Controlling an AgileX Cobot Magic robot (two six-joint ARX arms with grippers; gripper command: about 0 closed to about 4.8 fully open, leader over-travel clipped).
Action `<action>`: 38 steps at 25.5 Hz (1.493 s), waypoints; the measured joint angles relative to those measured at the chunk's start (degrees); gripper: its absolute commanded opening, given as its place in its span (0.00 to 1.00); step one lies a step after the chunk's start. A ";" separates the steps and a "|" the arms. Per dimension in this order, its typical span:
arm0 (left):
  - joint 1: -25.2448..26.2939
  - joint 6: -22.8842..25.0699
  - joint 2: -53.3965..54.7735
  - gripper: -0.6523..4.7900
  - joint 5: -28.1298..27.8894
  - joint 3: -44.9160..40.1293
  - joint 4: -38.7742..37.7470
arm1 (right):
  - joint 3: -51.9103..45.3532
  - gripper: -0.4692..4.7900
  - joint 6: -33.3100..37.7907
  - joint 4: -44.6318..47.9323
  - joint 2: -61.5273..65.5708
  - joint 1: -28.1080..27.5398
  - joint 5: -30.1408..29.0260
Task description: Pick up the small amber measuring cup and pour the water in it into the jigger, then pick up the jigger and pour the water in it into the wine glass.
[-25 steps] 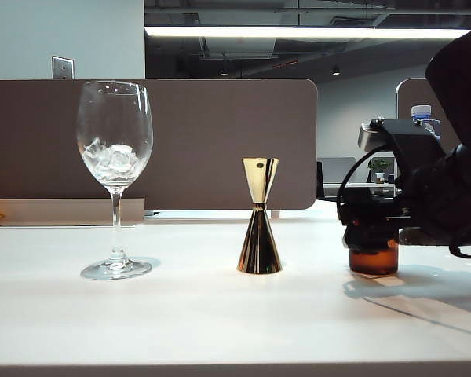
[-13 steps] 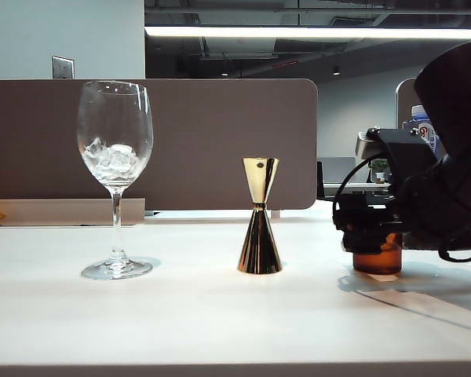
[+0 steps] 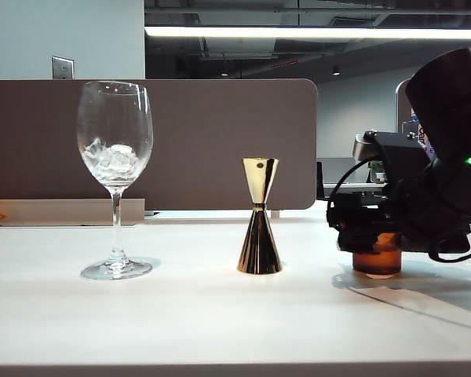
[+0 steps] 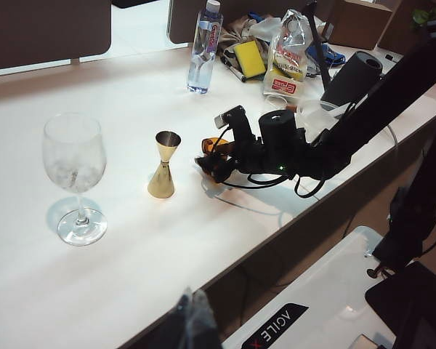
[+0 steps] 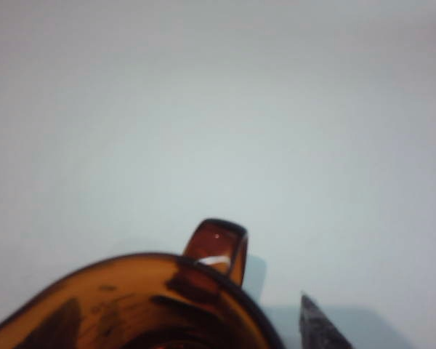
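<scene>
White desk (image 3: 188,322). On it in a row: wine glass (image 3: 115,179) with ice at left, jigger (image 3: 259,217) mid, amber cup (image 3: 377,255) at right. Far edge: water bottle (image 4: 203,48), yellow sponge (image 4: 250,58), plastic bags (image 4: 289,54).

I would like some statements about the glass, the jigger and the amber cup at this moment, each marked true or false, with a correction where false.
1. The wine glass holds ice cubes. True.
2. The jigger lies on its side. False: it stands upright on the table.
3. The right gripper is at the small amber measuring cup. True.
4. The cup hangs above the jigger. False: it stands on the table, apart from the jigger.
5. The jigger stands between the wine glass and the cup. True.
6. The water bottle stands beside the wine glass. False: it stands farther back, beyond the jigger.
</scene>
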 measured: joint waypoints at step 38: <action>0.00 0.00 0.00 0.12 0.00 -0.02 0.00 | -0.04 0.23 2.75 -1.68 -0.26 -1.62 0.13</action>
